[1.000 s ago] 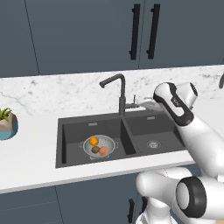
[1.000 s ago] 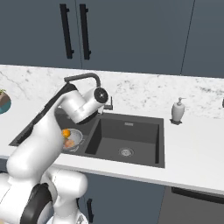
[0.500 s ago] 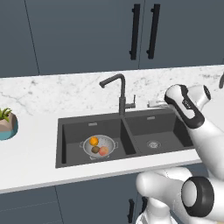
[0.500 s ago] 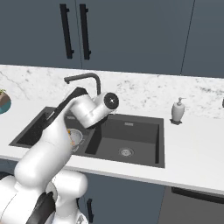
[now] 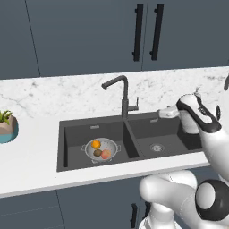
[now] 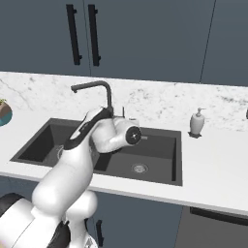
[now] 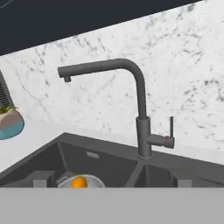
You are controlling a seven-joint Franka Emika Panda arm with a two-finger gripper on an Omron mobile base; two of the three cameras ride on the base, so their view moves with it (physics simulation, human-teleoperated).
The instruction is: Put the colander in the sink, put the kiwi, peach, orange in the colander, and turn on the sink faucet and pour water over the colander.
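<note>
The colander (image 5: pixel 101 149) is seen seated in the left basin of the dark double sink (image 5: pixel 91 128), with the orange (image 5: pixel 95 144), the kiwi (image 5: pixel 97 153) and the peach (image 5: pixel 106 154) already gathered inside it. The white arm's gripper (image 5: pixel 163 113) is held above the right basin, just beside the sink faucet (image 5: pixel 121 94), its fingers spread wide and nothing gripped. In the hand view the faucet is framed squarely, its small upright side lever (image 7: pixel 171 127) well in sight and its spout (image 7: pixel 94 67) reaching out over the left basin; no water is seen running. What appears to be left is the lever, and there the risk is judged to lie: the lever is thin and sits close against the faucet body, so open fingers brought in slightly off line could slide past it or knock the spout aside, sending the stream wide of the colander. A teal plant pot (image 5: pixel 8 128) stands well apart on the marble surface (image 5: pixel 40 143).
</note>
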